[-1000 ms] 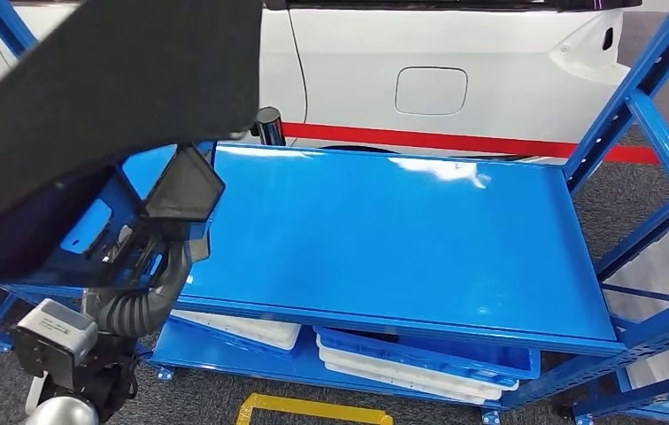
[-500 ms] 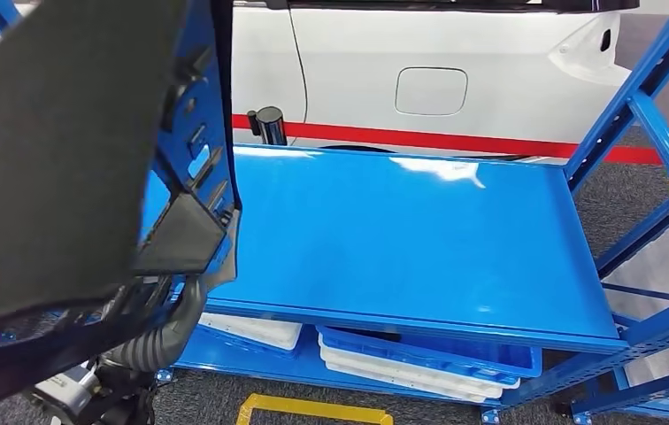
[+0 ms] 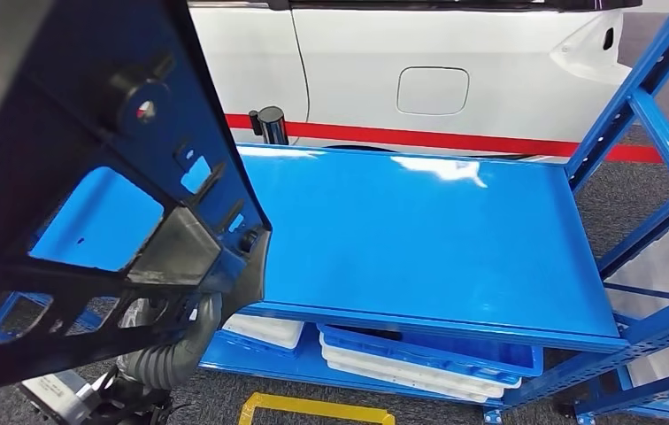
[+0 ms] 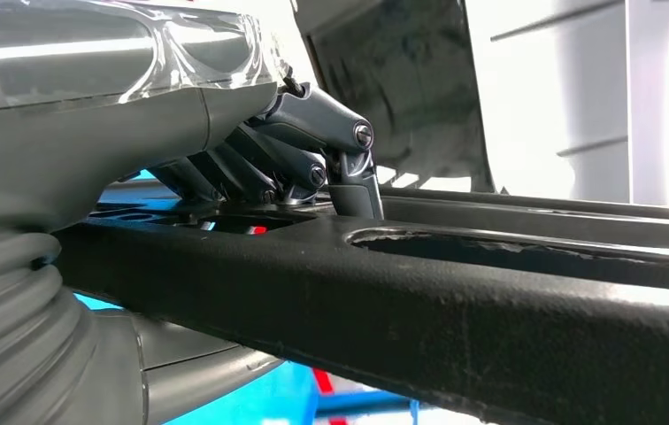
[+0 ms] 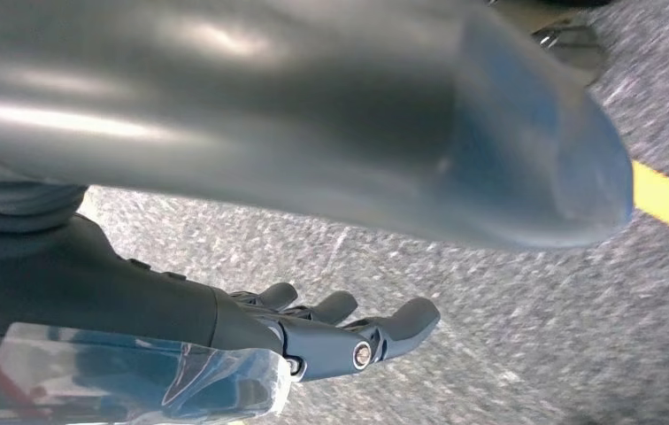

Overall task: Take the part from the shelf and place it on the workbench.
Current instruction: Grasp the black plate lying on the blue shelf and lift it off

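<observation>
Head view shows the left hand gripping the black part raised above the blue shelf, while the right hand hangs loose, holding nothing.

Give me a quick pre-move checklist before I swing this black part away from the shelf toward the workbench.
1. Left hand grips the black part: ok, fingers wrap its bar.
2. Part lifted off the blue shelf: ok.
3. Head view ahead: not ok, the part covers its left side.
4. Right hand free: ok, open, holding nothing, over grey floor.
5. Workbench located: cannot tell.
6. Clearance from the shelf upright: ok, it stands far to the right.
</observation>
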`<state>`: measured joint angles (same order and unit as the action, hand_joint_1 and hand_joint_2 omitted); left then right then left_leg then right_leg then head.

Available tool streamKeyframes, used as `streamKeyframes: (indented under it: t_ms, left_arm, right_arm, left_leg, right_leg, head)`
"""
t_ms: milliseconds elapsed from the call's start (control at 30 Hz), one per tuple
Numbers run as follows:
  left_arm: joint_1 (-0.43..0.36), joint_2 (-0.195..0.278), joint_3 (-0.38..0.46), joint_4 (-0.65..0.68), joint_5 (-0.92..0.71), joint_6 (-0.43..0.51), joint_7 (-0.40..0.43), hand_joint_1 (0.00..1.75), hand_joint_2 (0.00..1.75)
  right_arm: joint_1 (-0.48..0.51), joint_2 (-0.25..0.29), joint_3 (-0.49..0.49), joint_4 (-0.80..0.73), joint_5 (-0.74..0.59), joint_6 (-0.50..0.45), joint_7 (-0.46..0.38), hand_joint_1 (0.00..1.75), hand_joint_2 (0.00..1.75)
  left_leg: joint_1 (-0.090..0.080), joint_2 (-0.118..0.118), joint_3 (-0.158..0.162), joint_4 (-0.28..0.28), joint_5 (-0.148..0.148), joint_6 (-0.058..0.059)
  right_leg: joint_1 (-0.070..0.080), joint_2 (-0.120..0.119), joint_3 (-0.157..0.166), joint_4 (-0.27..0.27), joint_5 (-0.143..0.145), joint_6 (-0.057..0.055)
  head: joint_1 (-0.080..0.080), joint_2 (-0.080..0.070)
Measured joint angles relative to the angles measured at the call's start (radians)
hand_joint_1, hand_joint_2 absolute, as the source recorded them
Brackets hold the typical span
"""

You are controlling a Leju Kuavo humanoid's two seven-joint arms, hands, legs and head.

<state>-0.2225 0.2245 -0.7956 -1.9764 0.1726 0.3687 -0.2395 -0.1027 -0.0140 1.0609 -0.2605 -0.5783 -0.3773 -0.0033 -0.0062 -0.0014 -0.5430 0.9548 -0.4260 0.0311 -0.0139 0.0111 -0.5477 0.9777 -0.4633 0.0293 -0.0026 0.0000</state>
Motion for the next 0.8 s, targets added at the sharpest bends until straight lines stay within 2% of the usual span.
streamKeyframes:
  t_ms: [67,100,167,200,233,267,300,367,400,433,500,567,600,667,700,733,767,800]
  left_arm:
    - [0.002,-0.001,-0.001,0.000,0.001,-0.002,-0.001,1.75,1.75]
    - [0.003,-0.002,-0.001,0.000,0.002,-0.003,-0.002,1.75,1.75]
    - [0.005,-0.002,-0.001,0.000,0.002,-0.004,-0.003,1.75,1.75]
    - [0.006,-0.002,-0.002,0.000,0.003,-0.005,-0.004,1.75,1.75]
    - [0.008,-0.002,-0.002,0.000,0.004,-0.006,-0.004,1.75,1.75]
    - [0.009,-0.002,-0.003,0.000,0.006,-0.006,-0.005,1.75,1.75]
    - [0.009,-0.002,-0.005,0.000,0.008,-0.007,-0.006,1.75,1.75]
    - [0.006,-0.004,-0.007,0.000,0.010,-0.010,-0.008,1.75,1.75]
    - [0.005,-0.005,-0.008,0.000,0.011,-0.011,-0.008,1.75,1.75]
    - [0.005,-0.006,-0.008,0.000,0.010,-0.012,-0.009,1.75,1.75]
    - [0.005,-0.007,-0.009,0.000,0.010,-0.013,-0.009,1.75,1.75]
    - [0.004,-0.009,-0.010,0.000,0.010,-0.013,-0.010,1.75,1.75]
    - [0.003,-0.011,-0.010,0.000,0.010,-0.014,-0.010,1.75,1.75]
    - [0.004,-0.013,-0.011,0.001,0.010,-0.014,-0.010,1.75,1.75]
    - [0.005,-0.014,-0.012,0.002,0.010,-0.014,-0.010,1.75,1.75]
    - [0.005,-0.014,-0.013,0.002,0.010,-0.014,-0.010,1.75,1.75]
    - [0.006,-0.014,-0.013,0.003,0.010,-0.014,-0.010,1.75,1.75]
    - [0.006,-0.014,-0.014,0.004,0.010,-0.015,-0.010,1.75,1.75]
  right_arm:
    - [0.000,0.000,0.000,0.000,0.000,0.000,0.000,0.00,0.00]
    - [-0.001,0.001,0.000,0.000,0.000,0.000,0.000,0.00,0.00]
    - [-0.001,0.002,0.000,0.000,0.000,-0.001,0.000,0.00,0.00]
    - [-0.001,0.002,0.000,0.000,0.000,-0.002,0.000,0.00,0.00]
    - [0.000,0.003,0.000,0.000,0.000,-0.002,0.000,0.00,0.00]
    - [0.000,0.003,0.000,0.000,0.000,-0.003,0.000,0.00,0.00]
    - [0.000,0.003,0.000,0.000,0.000,-0.003,0.000,0.00,0.00]
    - [-0.001,0.005,0.000,0.000,0.000,-0.003,0.000,0.00,0.00]
    - [-0.002,0.006,0.000,0.000,0.000,-0.003,0.000,0.00,0.00]
    - [-0.002,0.007,0.000,0.000,0.000,-0.003,0.000,0.00,0.00]
    - [-0.002,0.008,0.000,0.000,0.000,-0.004,0.000,0.00,0.00]
    - [-0.002,0.008,0.000,0.000,0.000,-0.004,0.000,0.00,0.00]
    - [-0.002,0.008,0.000,0.000,0.000,-0.004,0.000,0.00,0.00]
    - [-0.001,0.007,0.000,0.000,0.000,-0.004,0.000,0.00,0.00]
    - [0.000,0.007,0.000,0.000,0.000,-0.004,0.001,0.00,0.00]
    - [0.001,0.007,0.000,0.000,0.000,-0.004,0.001,0.00,0.00]
    - [0.002,0.007,0.000,0.000,0.000,-0.004,0.001,0.00,0.00]
    - [0.002,0.006,0.000,0.000,0.000,-0.004,0.001,0.00,0.00]
  left_leg:
    - [0.005,0.000,-0.014,0.031,-0.023,-0.010]
    - [0.008,0.001,-0.034,0.076,-0.051,-0.017]
    - [0.012,0.001,-0.095,0.218,-0.120,-0.029]
    - [0.014,0.001,-0.122,0.281,-0.143,-0.033]
    - [0.014,0.001,-0.135,0.312,-0.147,-0.033]
    - [0.015,0.001,-0.128,0.300,-0.132,-0.032]
    - [0.014,0.001,-0.098,0.242,-0.099,-0.029]
    - [0.011,0.001,-0.019,0.084,-0.035,-0.017]
    - [0.007,0.000,0.006,0.027,-0.018,-0.012]
    - [0.004,0.000,0.017,0.000,-0.014,-0.008]
    - [0.000,0.000,0.015,-0.009,-0.013,-0.001]
    - [0.005,0.002,0.019,-0.019,-0.003,0.011]
    - [0.007,0.003,0.021,-0.025,0.003,0.016]
    - [0.008,0.006,0.021,-0.028,0.007,0.022]
    - [0.007,0.007,0.019,-0.028,0.008,0.023]
    - [0.007,0.007,0.019,-0.027,0.008,0.023]
    - [0.007,0.007,0.018,-0.026,0.009,0.023]
    - [0.008,0.006,0.018,-0.025,0.008,0.022]
  right_leg:
    - [-0.002,0.000,-0.002,-0.002,0.005,-0.009]
    - [-0.004,-0.001,-0.002,-0.003,0.007,-0.013]
    - [-0.004,-0.001,-0.005,-0.003,0.009,-0.016]
    - [-0.004,-0.002,-0.007,-0.003,0.009,-0.016]
    - [-0.004,-0.002,-0.007,-0.003,0.009,-0.016]
    - [-0.004,-0.002,-0.007,-0.002,0.010,-0.017]
    - [-0.004,-0.002,-0.006,-0.002,0.010,-0.016]
    - [-0.003,-0.001,-0.004,-0.003,0.010,-0.015]
    - [-0.002,-0.001,-0.005,-0.003,0.011,-0.012]
    - [-0.001,-0.001,-0.008,-0.003,0.012,-0.009]
    - [-0.001,-0.001,-0.011,-0.005,0.016,0.002]
    - [-0.001,-0.002,-0.017,0.012,0.000,0.011]
    - [0.001,-0.002,-0.031,0.046,-0.024,0.014]
    - [0.001,-0.003,-0.087,0.177,-0.096,0.016]
    - [0.001,-0.003,-0.116,0.244,-0.123,0.017]
    - [0.001,-0.003,-0.133,0.287,-0.135,0.019]
    - [0.000,-0.003,-0.130,0.286,-0.124,0.020]
    - [-0.002,-0.003,-0.107,0.244,-0.097,0.021]
  head:
    - [-0.001,0.000]
    - [-0.001,0.000]
    - [-0.002,0.000]
    - [-0.003,0.000]
    - [-0.003,0.000]
    - [-0.003,0.000]
    - [-0.003,0.000]
    - [-0.003,0.000]
    - [-0.003,0.000]
    - [-0.003,0.000]
    - [-0.002,0.000]
    - [-0.002,0.000]
    - [0.000,0.000]
    - [0.002,0.000]
    - [0.003,0.000]
    - [0.003,0.000]
    - [0.003,0.000]
    - [0.003,0.000]
